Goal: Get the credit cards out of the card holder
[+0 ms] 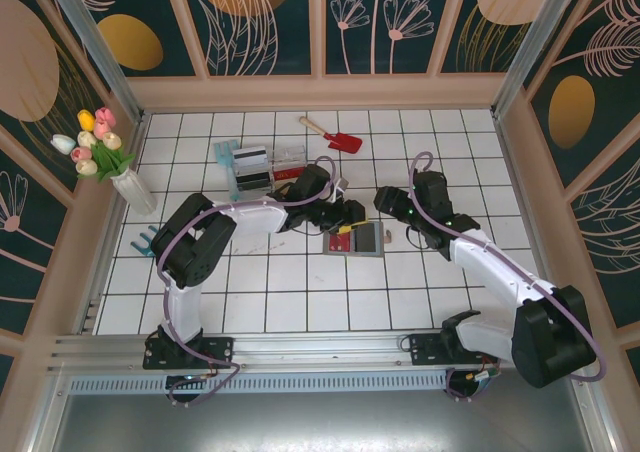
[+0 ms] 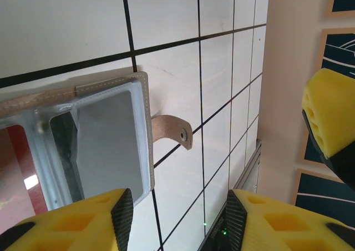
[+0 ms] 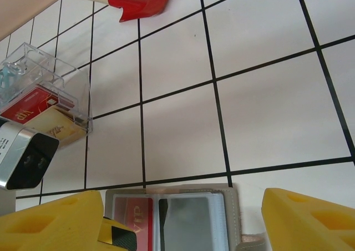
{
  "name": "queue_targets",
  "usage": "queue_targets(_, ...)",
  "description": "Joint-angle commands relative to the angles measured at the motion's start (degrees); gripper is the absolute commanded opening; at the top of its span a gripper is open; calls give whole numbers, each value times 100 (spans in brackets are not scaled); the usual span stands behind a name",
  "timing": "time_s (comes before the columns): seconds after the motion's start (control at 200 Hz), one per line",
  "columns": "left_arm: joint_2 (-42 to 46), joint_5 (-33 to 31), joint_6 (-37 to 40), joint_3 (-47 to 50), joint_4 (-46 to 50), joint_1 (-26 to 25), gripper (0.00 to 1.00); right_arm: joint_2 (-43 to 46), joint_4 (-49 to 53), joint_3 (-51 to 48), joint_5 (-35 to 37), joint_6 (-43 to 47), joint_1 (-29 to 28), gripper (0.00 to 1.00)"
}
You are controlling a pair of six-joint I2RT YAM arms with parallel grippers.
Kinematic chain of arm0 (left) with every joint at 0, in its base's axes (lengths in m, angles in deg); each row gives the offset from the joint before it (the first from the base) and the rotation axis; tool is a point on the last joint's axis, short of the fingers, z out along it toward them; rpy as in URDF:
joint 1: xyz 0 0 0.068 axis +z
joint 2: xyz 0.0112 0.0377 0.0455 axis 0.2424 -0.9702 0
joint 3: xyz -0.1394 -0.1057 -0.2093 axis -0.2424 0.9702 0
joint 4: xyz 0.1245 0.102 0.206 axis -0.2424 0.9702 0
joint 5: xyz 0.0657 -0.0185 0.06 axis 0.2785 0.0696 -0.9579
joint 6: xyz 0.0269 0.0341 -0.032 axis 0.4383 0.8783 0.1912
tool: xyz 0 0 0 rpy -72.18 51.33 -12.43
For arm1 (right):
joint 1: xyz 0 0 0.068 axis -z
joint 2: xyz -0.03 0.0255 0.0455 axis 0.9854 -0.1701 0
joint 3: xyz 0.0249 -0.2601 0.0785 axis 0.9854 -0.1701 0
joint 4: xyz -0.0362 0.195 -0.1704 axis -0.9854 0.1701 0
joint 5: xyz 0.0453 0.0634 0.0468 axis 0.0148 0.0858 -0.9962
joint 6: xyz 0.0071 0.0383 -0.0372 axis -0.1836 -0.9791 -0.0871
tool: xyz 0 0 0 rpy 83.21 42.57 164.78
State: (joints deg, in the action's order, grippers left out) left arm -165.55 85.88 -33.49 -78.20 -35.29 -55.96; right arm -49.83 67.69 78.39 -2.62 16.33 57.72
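**Open card holder** (image 1: 357, 240) lying flat on the tiled surface (image 1: 300, 302), between the two arms. Left gripper (image 2: 178, 206): jaws apart and empty, one finger over the holder's corner, near its tab (image 2: 175, 131). Right gripper (image 3: 183, 206): jaws wide and empty, poised over the holder. A red card (image 3: 133, 217) sits in one pocket; the clear pocket beside it looks empty. The tray (image 3: 33, 68) contains further cards (image 3: 30, 111), red and yellowish, possibly ones removed. Task judged part done: at least the red card remains to be drawn out.

The yellow foam fingers (image 2: 72, 223) of my left claw (image 2: 176, 220) are hiding the thin grey-blue bifold card holder's (image 2: 105, 145) lower edge; the view's left border is cutting off its red plastic card (image 2: 14, 167).
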Motion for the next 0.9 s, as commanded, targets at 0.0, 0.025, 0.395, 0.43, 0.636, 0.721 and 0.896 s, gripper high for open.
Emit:
queue_targets(0.0, -95, 31, -36, -159, -144, -7, 50, -33, 68, -42, -57, -108, 47, 76)
queue_targets(0.025, -79, -24, -28, -166, -108, -3, 50, -41, 76, -34, -72, -104, 53, 76)
queue_targets(0.395, 232, -1278, -47, 195, 482, 5, 33, -671, 480, 77, -759, -660, 46, 45)
queue_targets(0.43, 227, -1286, -70, 228, 469, 6, 32, -715, 467, 30, -805, -758, 36, 41)
queue_targets(0.636, 154, -1132, -142, 289, 369, -8, 30, -1109, 546, -33, -805, -990, -102, 25)
queue_targets(0.721, 55, -899, -104, 216, 319, -14, 30, -1229, 502, -34, -778, -1017, -156, 22)
queue_targets(0.896, -106, -699, -45, 52, 343, -42, 29, -1429, 420, 41, -743, -1022, -289, 14)
